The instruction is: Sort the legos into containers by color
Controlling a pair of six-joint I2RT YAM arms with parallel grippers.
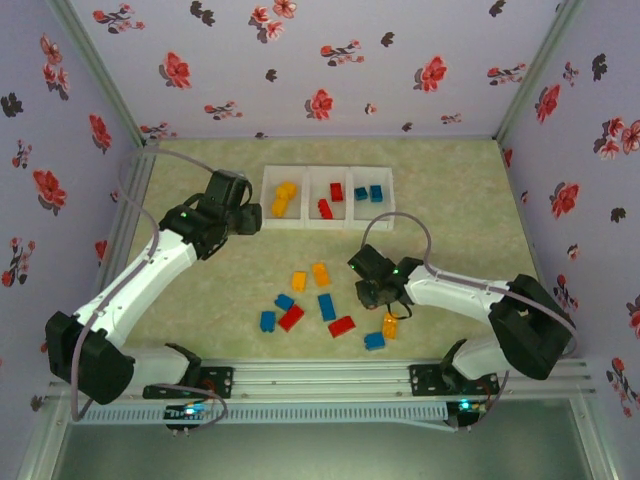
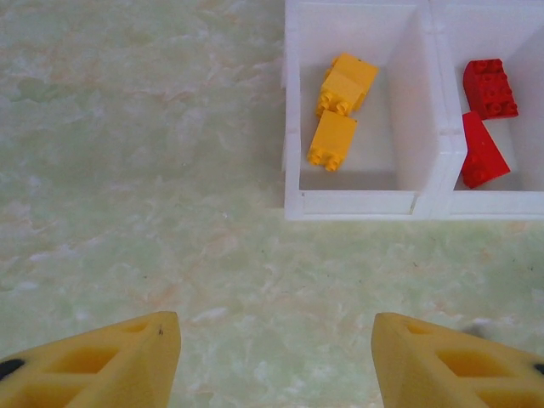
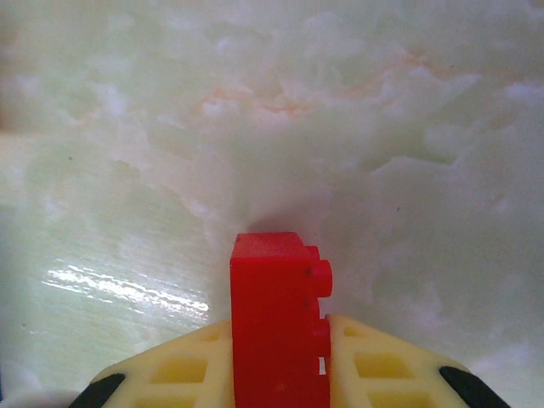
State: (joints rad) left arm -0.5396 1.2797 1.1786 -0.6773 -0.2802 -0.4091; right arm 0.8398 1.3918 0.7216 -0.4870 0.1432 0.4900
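The containers (image 1: 285, 224) stand in a row at the far side of the desk (image 1: 460, 200), close to the flowered back wall (image 1: 320, 70). A broad strip of bare desk lies between them and the loose legos. There is more open room left and right of the pile, out to the side walls.

The left fingers (image 2: 102, 361) are spread wide and hold nothing. They hang over bare desk just beside the near left corner of the left bin.

The right fingers (image 3: 391, 365) are clenched on one red brick (image 3: 276, 323), which stands upright with its studs to the right. It is over the desk at the right edge of the pile.

In the bins I count three yellow legos (image 2: 340, 106) on the left, two red (image 2: 484, 119) in the middle and two blue (image 1: 368, 193) on the right.

Loose near the rail (image 1: 330, 375) lie nine: three orange (image 1: 298, 281), four blue (image 1: 326, 306) and two red (image 1: 341, 326).
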